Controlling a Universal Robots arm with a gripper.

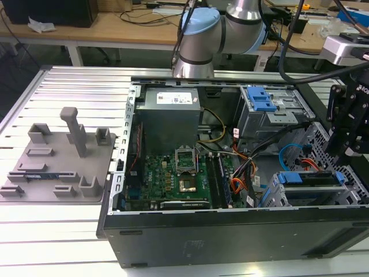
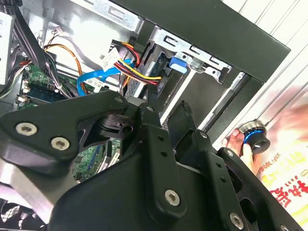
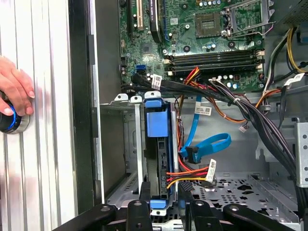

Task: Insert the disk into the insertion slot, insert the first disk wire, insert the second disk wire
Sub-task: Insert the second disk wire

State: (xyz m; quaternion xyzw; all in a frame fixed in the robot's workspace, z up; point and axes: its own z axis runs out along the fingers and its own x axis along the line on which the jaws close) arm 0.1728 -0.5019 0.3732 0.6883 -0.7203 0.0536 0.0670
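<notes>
Exterior view, read from its left: a grey moulded fixture (image 1: 63,153) with upright posts rests on the ribbed aluminium worktop (image 1: 34,92), just beside the open black computer case (image 1: 230,236). Inside the case you see a grey box-shaped power supply (image 1: 170,109) at the back. A green motherboard (image 1: 173,176) lies nearer the camera. Toward the exterior view's right stands a tall grey drive bay (image 1: 262,104) with a blue latch.

In front of that bay sits the insertion slot (image 1: 272,193), a grey sheet-metal drive cage. The disk (image 1: 291,178), a flat rectangular drive framed in a bright blue plastic carrier, lies inside this cage. The black gripper (image 1: 346,147) hangs over the cage at the exterior view's right edge.

In the first wrist view, note the following:
- The disk stands on edge within the cage, and the gripper is held above it, clear of it. The gripper is half open, and does not have hold of the disk.
- The first disk wire (image 3: 192,172), a bundle of thin orange-red wires, reaches the edge of the disk.
- The second disk wire (image 3: 211,143), a thin light-blue looping cable, ends in a dark plug just beside the disk. You cannot tell whether that plug is seated.
- A person's hand (image 3: 14,94) rests on a round black knob (image 3: 10,122) with a blue ring, on the worktop outside the case.
</notes>
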